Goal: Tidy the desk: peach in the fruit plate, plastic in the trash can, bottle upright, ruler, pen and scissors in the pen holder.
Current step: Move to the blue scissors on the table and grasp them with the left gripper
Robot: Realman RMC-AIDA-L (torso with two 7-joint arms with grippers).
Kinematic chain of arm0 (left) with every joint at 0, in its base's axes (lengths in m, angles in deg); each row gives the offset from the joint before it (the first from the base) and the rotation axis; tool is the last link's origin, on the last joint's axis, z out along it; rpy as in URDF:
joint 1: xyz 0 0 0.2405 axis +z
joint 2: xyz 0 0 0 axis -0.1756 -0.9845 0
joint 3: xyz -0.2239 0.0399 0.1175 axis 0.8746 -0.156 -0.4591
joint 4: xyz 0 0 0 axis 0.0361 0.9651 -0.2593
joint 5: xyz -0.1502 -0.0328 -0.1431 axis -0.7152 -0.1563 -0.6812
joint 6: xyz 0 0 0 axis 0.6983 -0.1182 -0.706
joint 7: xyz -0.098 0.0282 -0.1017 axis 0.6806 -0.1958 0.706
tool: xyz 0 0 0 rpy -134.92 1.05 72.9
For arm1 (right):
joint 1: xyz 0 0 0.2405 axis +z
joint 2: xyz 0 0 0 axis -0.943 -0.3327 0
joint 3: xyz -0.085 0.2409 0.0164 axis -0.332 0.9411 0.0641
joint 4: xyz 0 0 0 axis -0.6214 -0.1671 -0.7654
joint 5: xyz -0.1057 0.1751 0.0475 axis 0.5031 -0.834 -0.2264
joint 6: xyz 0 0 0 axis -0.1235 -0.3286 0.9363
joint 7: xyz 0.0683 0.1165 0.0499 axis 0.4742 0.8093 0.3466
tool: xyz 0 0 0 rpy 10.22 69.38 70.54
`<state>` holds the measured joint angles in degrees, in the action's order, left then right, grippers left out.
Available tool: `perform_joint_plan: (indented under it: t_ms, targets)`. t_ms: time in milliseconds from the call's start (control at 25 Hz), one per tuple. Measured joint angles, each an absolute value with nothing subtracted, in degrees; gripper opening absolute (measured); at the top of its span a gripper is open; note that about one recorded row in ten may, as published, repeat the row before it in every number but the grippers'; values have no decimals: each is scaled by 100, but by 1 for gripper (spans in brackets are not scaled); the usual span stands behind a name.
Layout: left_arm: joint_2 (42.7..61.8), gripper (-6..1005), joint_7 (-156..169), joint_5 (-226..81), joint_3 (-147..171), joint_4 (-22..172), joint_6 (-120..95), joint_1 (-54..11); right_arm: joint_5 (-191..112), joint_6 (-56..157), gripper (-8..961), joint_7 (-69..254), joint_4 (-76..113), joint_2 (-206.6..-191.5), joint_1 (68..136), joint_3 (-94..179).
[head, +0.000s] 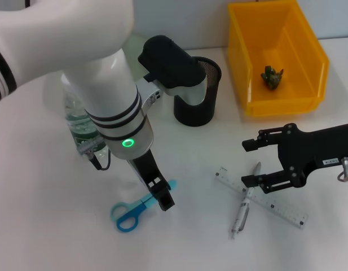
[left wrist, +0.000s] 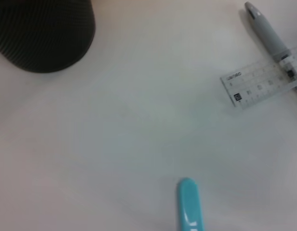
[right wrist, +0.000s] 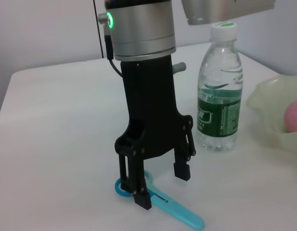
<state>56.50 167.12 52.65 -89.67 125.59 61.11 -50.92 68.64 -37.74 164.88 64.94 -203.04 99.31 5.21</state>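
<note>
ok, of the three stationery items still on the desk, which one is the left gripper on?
The blue scissors. The open left gripper straddles their blade end, while the pen and ruler lie crossed over by the right gripper.

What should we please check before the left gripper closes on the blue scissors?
1. Left gripper open: ok, its fingers stand apart above the blue plastic-handled scissors.
2. Fingers either side of the scissors: cannot tell; one fingertip is down at the blades, the other looks higher and off to one side.
3. Scissors lying flat and free of other items: ok, alone on the white table.
4. Black mesh pen holder upright, mouth open: ok.
5. Right gripper out of the way: ok, it is open over the grey pen and clear plastic ruler.
6. Clear water bottle upright: ok.
</note>
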Motion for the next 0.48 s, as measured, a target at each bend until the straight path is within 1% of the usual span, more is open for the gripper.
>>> perform_joint_plan:
  t_ms: [480]
  targets:
    - [5650,786,16663,5234,-9063,12395,5986,-5047,6936,-3761,761,16380,6327,-20298,9988,447]
